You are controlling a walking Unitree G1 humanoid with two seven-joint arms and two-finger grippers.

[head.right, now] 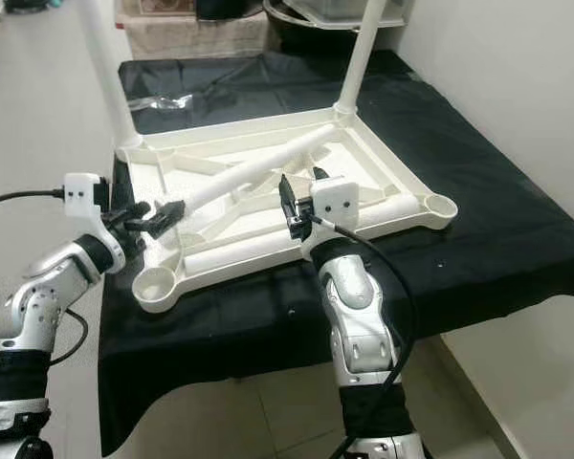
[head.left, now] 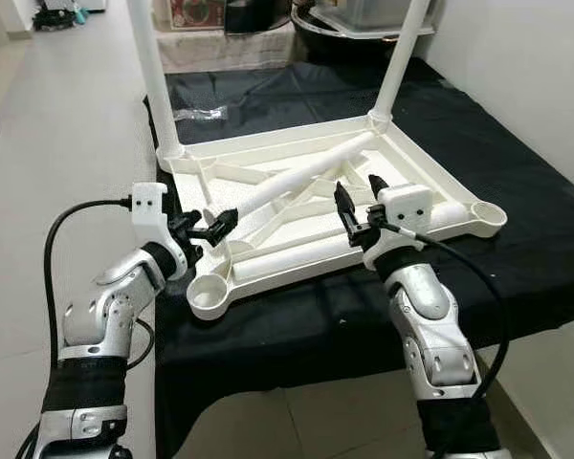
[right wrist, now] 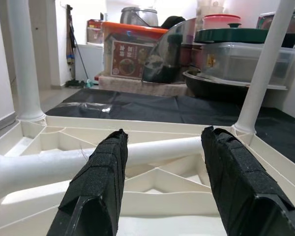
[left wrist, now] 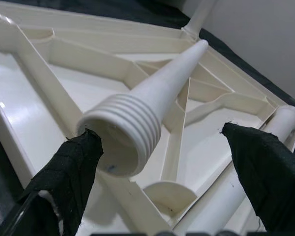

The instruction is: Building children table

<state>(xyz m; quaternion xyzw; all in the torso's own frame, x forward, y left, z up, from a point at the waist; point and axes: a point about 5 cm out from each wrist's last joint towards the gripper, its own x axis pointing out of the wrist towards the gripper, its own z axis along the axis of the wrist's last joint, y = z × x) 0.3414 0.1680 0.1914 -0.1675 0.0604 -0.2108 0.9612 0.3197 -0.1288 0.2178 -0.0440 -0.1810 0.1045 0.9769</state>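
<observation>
A white plastic tabletop point(head.left: 416, 158) lies upside down on a black cloth. Two white legs point(head.left: 151, 67) point(head.left: 402, 57) stand upright in its far corners. A loose leg point(head.left: 306, 172) lies slantwise across the ribs, and its threaded end point(left wrist: 125, 135) sits between the fingers of my open left gripper point(head.left: 216, 228), close to one finger point(left wrist: 71, 167). Another loose leg point(head.left: 287, 251) lies along the near edge. My right gripper point(head.left: 357, 199) hovers open over the middle of the underside, facing the slanted leg point(right wrist: 152, 150). Empty sockets point(head.left: 209, 292) point(head.left: 488, 215) sit at the near-left and right corners.
The black-clothed table point(head.left: 517, 277) runs along a white wall on the right, with tiled floor on the left. A clear plastic bag point(head.left: 201, 115) lies on the cloth behind the tabletop. Pots and storage boxes point(right wrist: 236, 54) stand beyond the far edge.
</observation>
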